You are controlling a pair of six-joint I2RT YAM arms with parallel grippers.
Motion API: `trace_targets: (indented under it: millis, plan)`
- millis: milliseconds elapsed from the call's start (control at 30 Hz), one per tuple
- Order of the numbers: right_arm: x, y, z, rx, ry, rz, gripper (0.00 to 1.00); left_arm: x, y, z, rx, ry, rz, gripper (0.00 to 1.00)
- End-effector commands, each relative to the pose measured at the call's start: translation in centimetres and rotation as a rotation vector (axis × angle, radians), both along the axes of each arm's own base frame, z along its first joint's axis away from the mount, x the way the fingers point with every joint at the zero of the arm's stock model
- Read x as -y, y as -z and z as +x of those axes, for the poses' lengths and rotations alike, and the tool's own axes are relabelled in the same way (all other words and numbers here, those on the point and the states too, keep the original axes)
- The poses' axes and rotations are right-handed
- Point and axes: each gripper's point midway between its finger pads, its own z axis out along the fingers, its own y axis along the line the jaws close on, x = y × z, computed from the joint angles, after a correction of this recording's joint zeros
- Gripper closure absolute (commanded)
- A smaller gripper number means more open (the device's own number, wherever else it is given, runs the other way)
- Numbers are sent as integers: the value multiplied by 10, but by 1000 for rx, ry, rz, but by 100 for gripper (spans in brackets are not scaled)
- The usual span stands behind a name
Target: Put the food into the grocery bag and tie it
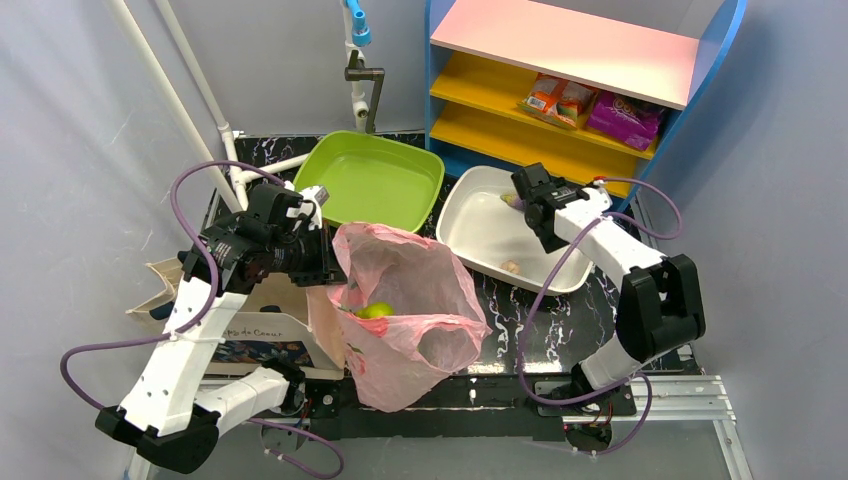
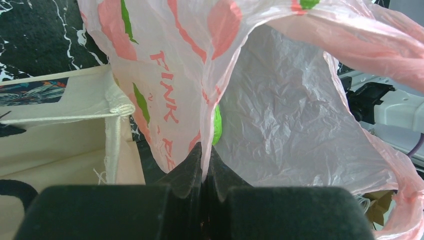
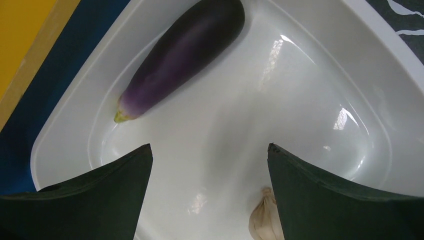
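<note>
Left wrist view shows the left gripper (image 2: 205, 152) pinching the pink bag (image 2: 280, 125), with the green pear (image 2: 216, 127) inside, just past its fingers. The right gripper (image 3: 209, 148) is spread wide over the white tray (image 3: 350, 45), the eggplant (image 3: 180, 55) just ahead.

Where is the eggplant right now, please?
In the right wrist view the eggplant lies in the white tray, right of the green tray, ahead of the open right gripper; a pale bulb shares the tray.
</note>
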Motion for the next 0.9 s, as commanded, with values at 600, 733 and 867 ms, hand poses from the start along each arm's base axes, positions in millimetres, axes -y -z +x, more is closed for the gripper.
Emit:
trace_targets:
  millis: [600, 733, 867]
  plan:
    - [52, 44, 55, 156, 390, 134, 11, -7, 4, 12, -4, 15, 95, 100]
    - [55, 53, 61, 165, 428, 157, 13, -6, 4, 16, -10, 21, 102, 100]
    - [58, 61, 62, 159, 463, 175, 16, -4, 6, 22, -21, 24, 114, 100]
